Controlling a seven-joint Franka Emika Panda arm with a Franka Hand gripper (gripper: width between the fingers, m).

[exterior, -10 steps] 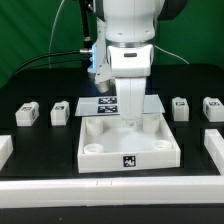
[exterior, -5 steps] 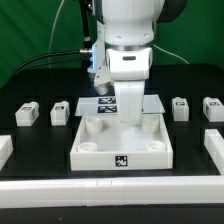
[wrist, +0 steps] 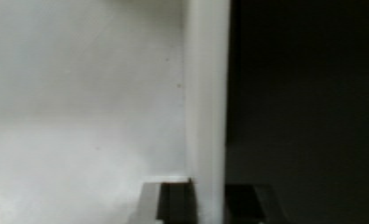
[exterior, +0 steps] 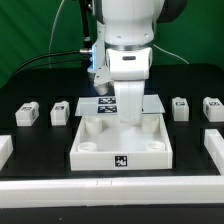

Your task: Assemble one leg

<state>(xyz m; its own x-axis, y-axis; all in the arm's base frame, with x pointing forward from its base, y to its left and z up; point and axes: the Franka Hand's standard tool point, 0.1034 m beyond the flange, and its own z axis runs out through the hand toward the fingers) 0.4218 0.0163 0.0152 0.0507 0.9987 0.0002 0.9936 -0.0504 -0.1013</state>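
Several small white legs with tags lie on the black table in the exterior view: two at its left (exterior: 27, 113) (exterior: 61, 112) and two at its right (exterior: 180, 107) (exterior: 212, 107). None is held. My gripper (exterior: 128, 119) is down at the far wall of the large white square tray part (exterior: 100, 150). In the wrist view my gripper (wrist: 209, 190) has its two dark fingers (wrist: 172, 203) on either side of the tray's thin upright wall (wrist: 206, 90), shut on it.
The marker board (exterior: 103, 102) lies behind the tray, partly hidden by the arm. White bars lie at the exterior view's left edge (exterior: 5, 150), right edge (exterior: 214, 148) and along the front (exterior: 110, 187).
The tray part has slid a little toward the exterior view's left with my gripper on its far wall, then stayed still. The legs have not moved.
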